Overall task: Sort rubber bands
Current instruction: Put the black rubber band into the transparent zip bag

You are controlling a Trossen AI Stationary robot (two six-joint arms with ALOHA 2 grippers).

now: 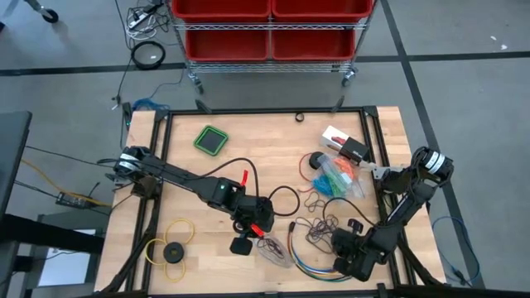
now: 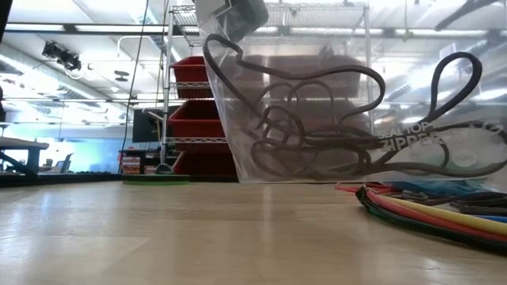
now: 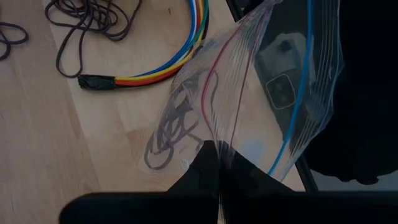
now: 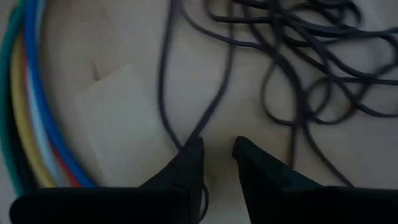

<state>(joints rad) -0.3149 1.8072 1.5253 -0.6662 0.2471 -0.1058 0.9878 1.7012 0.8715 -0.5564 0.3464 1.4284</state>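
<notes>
dark purple rubber bands (image 4: 298, 68) sprawl loosely, no clear axis; right gripper (image 4: 217, 155) slightly parted, touching one strand; left gripper (image 3: 217, 163) pinches clear zip bag (image 3: 261, 106).

L claw (image 1: 263, 228) at clear bag (image 1: 277, 251); R claw (image 1: 338, 242) by purple bands (image 1: 319, 232).

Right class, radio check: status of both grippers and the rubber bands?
Left gripper shut on clear zip bag holding dark bands. Right gripper open over loose dark purple bands, none gripped. Multicoloured cable close alongside.
</notes>
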